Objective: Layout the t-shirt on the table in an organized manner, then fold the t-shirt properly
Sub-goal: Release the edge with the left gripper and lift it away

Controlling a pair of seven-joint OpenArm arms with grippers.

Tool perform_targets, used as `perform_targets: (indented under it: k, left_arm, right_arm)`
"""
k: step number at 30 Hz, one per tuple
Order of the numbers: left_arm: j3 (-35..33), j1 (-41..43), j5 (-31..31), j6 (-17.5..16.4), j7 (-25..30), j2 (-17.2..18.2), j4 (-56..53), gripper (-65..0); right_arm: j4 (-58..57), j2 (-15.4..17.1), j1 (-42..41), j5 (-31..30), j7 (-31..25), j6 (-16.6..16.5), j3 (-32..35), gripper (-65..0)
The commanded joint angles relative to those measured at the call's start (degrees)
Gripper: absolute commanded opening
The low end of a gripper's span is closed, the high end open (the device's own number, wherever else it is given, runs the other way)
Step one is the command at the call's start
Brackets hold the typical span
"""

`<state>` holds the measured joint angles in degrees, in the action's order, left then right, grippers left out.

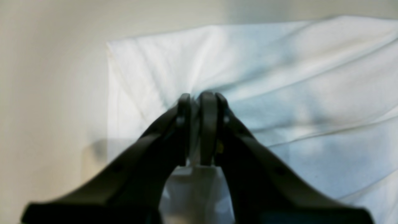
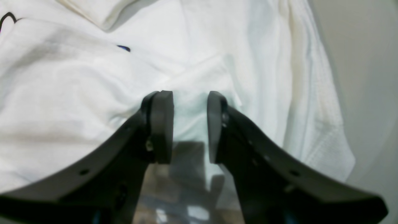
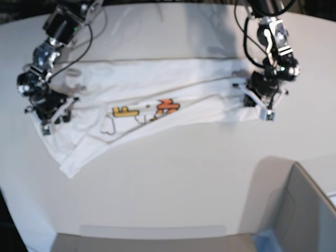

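Observation:
The white t-shirt [image 3: 157, 84] lies stretched sideways across the table [image 3: 184, 173], with its yellow and orange lettering [image 3: 168, 106] facing up and its lower left part bunched in folds. My left gripper [image 3: 258, 101] is at the shirt's right end. In the left wrist view the left gripper [image 1: 199, 97] is shut on a pinched ridge of the t-shirt [image 1: 295, 77]. My right gripper [image 3: 50, 114] is at the shirt's left end. In the right wrist view the right gripper [image 2: 189, 99] is open, its fingers [image 2: 161, 124] straddling a fold of the t-shirt [image 2: 77, 87].
A grey box corner [image 3: 307, 210] stands at the front right of the table. Bare tabletop shows beside the cloth in the left wrist view [image 1: 46, 77] and in the right wrist view [image 2: 367, 62]. Arm cables hang above the back of the table.

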<state>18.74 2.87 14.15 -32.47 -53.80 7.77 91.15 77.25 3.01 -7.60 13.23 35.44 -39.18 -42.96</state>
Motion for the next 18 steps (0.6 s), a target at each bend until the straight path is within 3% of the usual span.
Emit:
perform_targets:
  k: [1, 8, 18]
  left_arm:
    - [0.20, -0.72, 0.05, -0.02, 0.31, 0.54, 0.93, -59.7]
    - [0.11, -0.72, -0.04, -0.02, 0.31, 0.54, 7.09, -59.5]
    - [-0.15, -1.95, -0.04, -0.02, 0.31, 0.54, 7.35, -59.4]
  right_arm:
    - [-0.29, 0.47, 0.34, 3.78, 3.81, -0.82, -0.07, -45.4]
    - [-0.29, 0.47, 0.34, 3.78, 3.81, -0.82, -0.07, -45.4]
    - [-0.29, 0.29, 0.25, 3.78, 3.81, -0.82, -0.07, -45.4]
